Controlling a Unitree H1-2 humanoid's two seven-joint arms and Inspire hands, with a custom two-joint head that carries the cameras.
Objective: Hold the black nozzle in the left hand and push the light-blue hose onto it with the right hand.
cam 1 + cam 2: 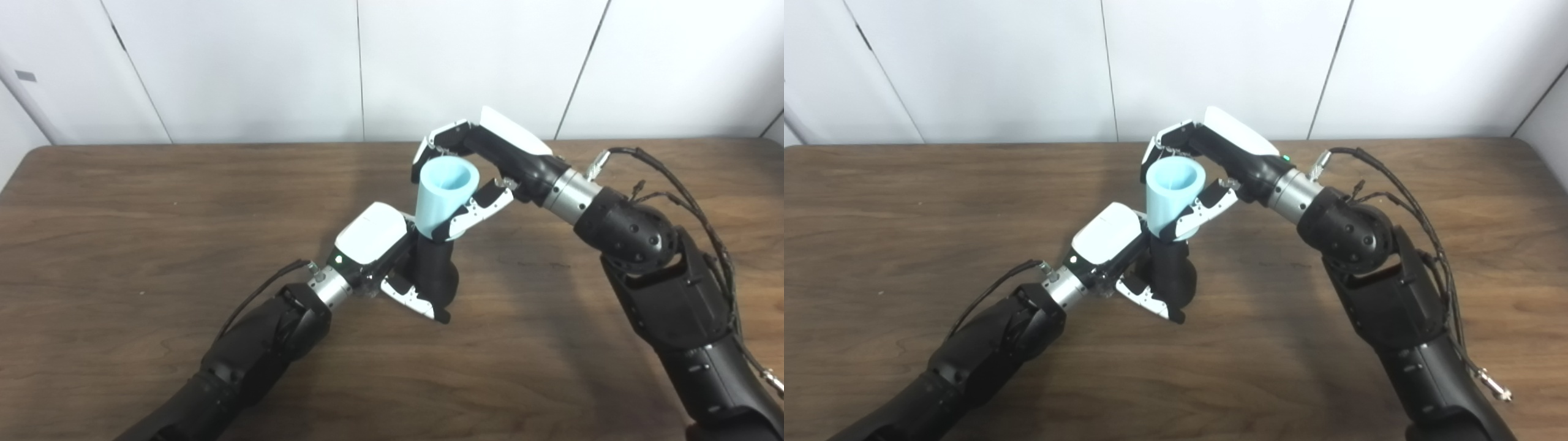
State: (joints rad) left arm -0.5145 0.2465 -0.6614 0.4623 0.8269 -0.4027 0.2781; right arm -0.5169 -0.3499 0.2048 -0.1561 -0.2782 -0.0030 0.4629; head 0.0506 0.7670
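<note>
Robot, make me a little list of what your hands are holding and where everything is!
left hand: left hand shut on the black nozzle, holding it above the table
right hand: right hand shut on the light-blue hose
hose: upright, a little tilted, open end facing up
join: hose's lower end meets the nozzle's top; how far it is pushed on cannot be seen
place: both parts near the middle of the table

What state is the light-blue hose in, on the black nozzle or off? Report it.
On: the light-blue hose meets the black nozzle end to end, its lower end covering the nozzle's top. How deep, cannot tell.
</note>
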